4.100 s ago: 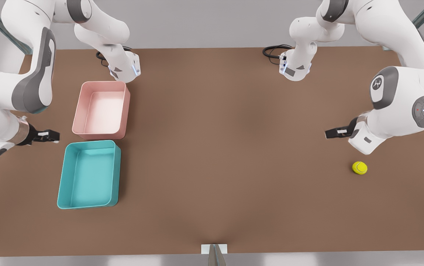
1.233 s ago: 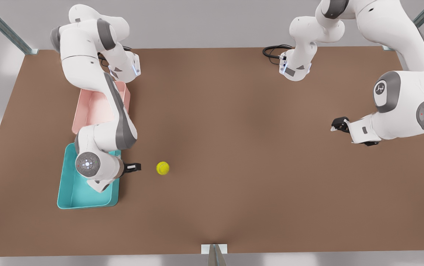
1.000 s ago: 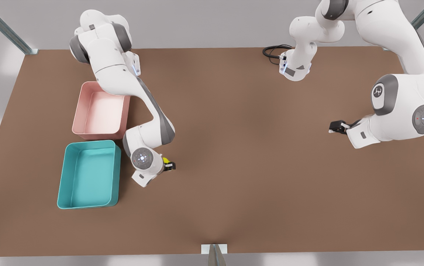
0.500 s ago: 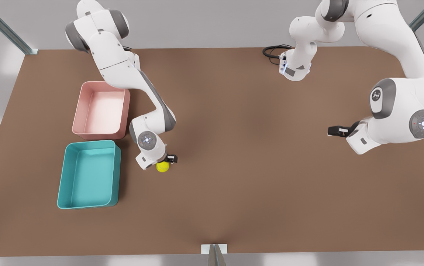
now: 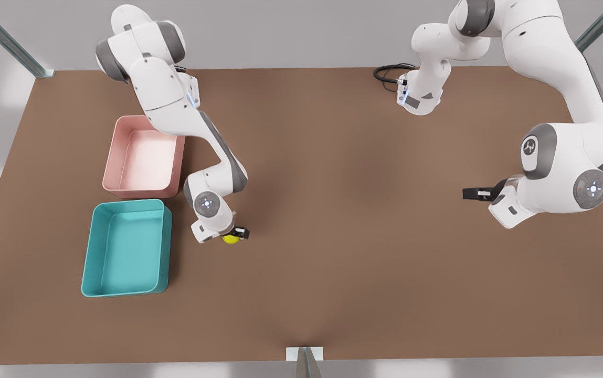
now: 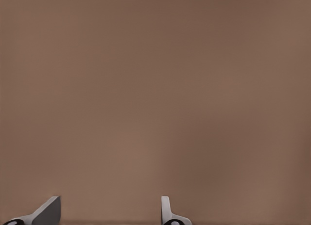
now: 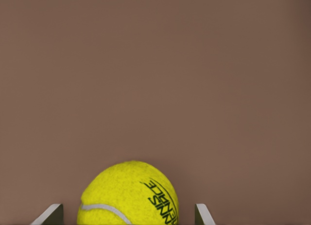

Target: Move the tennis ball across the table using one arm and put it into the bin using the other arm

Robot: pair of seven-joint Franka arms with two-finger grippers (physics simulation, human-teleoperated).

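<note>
The tennis ball (image 7: 129, 193) lay on the brown worktop (image 5: 343, 252) between the spread jaws of the right gripper (image 7: 129, 214), about centred, with a gap on each side. In the front view that gripper (image 5: 235, 234) hung over the ball (image 5: 231, 240), just off the teal bin (image 5: 126, 247), which sat beside a pink tray (image 5: 144, 156). Black lettering curved across the fuzzy yellow-green felt, too partial to read, beside a pale seam. The left gripper (image 5: 470, 193) waited well apart toward the front view's right, jaws (image 6: 109, 213) spread over bare worktop. Both trays were smooth, low-walled and round-cornered.
</note>
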